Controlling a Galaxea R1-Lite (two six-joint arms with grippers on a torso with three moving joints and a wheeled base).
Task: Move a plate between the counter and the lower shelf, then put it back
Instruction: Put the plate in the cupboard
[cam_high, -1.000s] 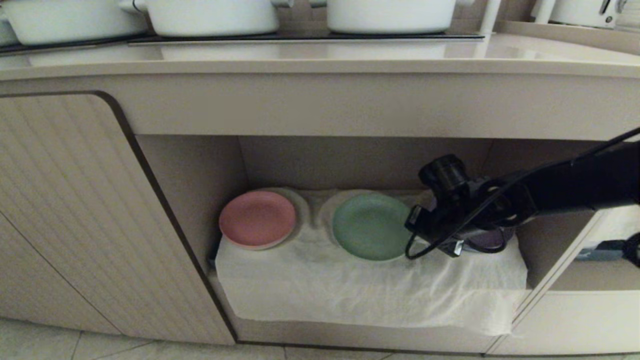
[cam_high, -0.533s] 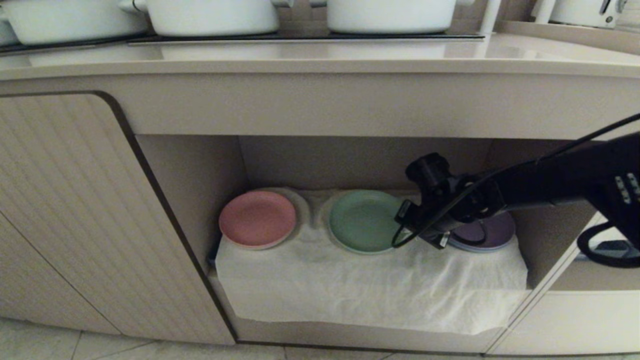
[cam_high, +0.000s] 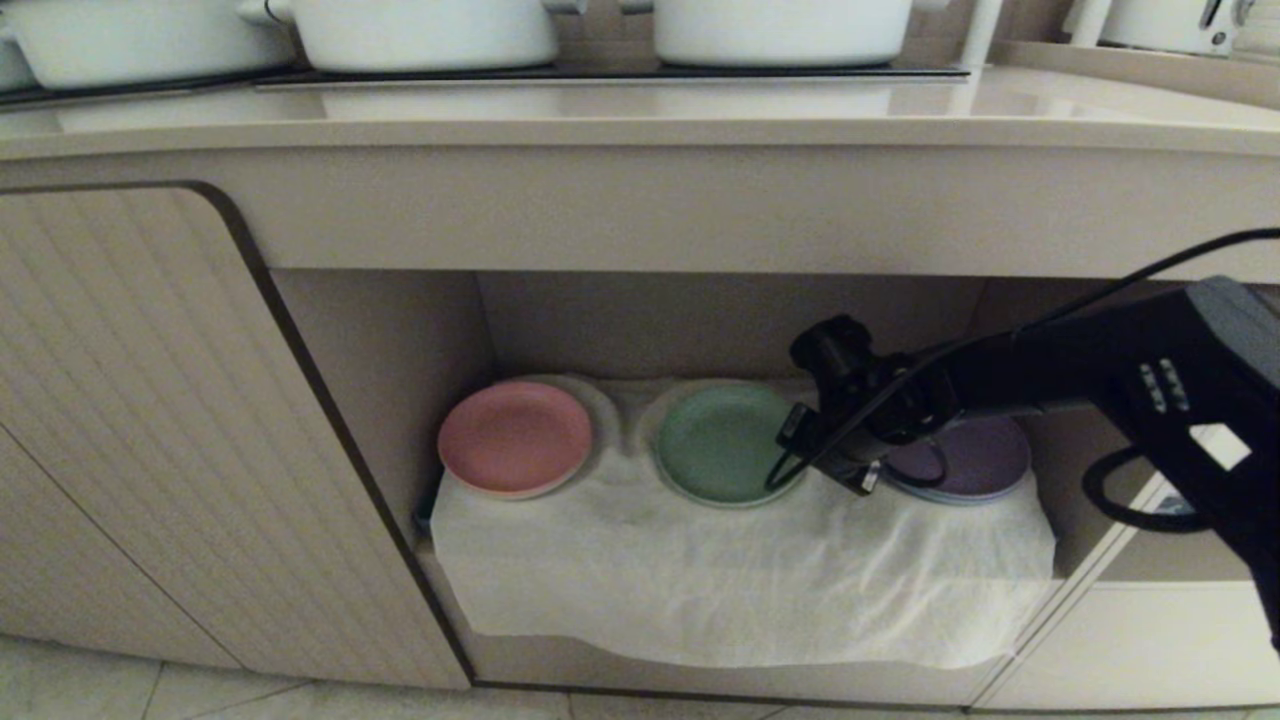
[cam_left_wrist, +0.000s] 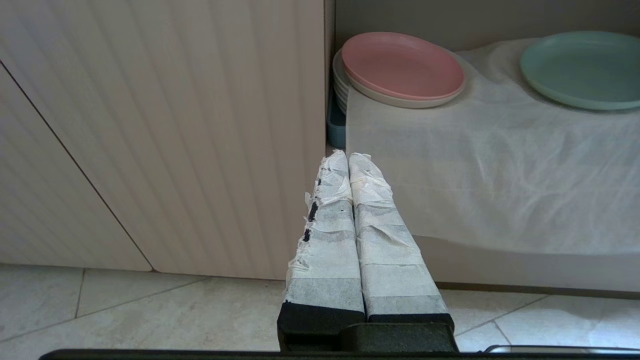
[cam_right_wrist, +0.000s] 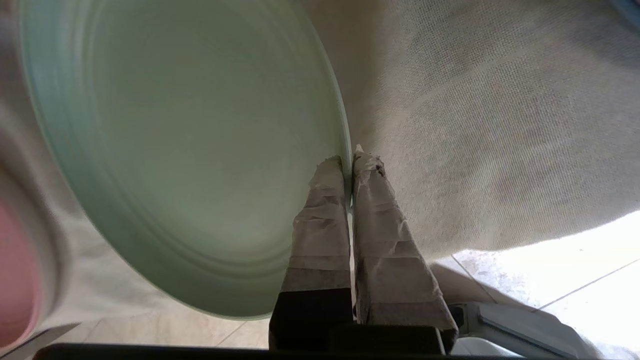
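Clearly the right gripper (cam_right_wrist: 349, 159) is clenched on the plate (cam_high: 717, 441): in the right wrist view its two tape-wrapped fingers (cam_right_wrist: 320, 215) stand pressed together with the plate's thin rim pinched between their tips. From the head view, the black right arm reaches in from about 3 o'clock, and the gripper meets the mint-green plate at its 3 o'clock edge, inside the lower shelf (cam_high: 700, 330). The plate lies in the middle of the wrinkled white cloth (cam_high: 740, 580) that drapes the shelf floor and hangs over its front lip. Whether the plate sits flat on the cloth or is raised a little at the gripped edge, I cannot tell.

The left gripper (cam_left_wrist: 348, 159) is parked outside the recess, low over the tiled floor (cam_left_wrist: 125, 310), its two wrapped fingers closed against each other and holding nothing. It points at the corner where the ribbed cabinet door (cam_high: 130, 420) meets the shelf opening.

By count, three coloured plates show on the shelf: one pink plate (cam_high: 514, 436) at 9 o'clock of the green one, the green one itself, and one purple plate (cam_high: 975, 455) at its 3 o'clock, partly hidden by the arm. The left wrist view shows the pink plate lying on a stack of white plates (cam_left_wrist: 341, 82); their number I cannot make out. On the counter (cam_high: 640, 120) above, three white pots (cam_high: 425, 30) stand in a row at 12 o'clock, on the black hob panel (cam_high: 600, 74).
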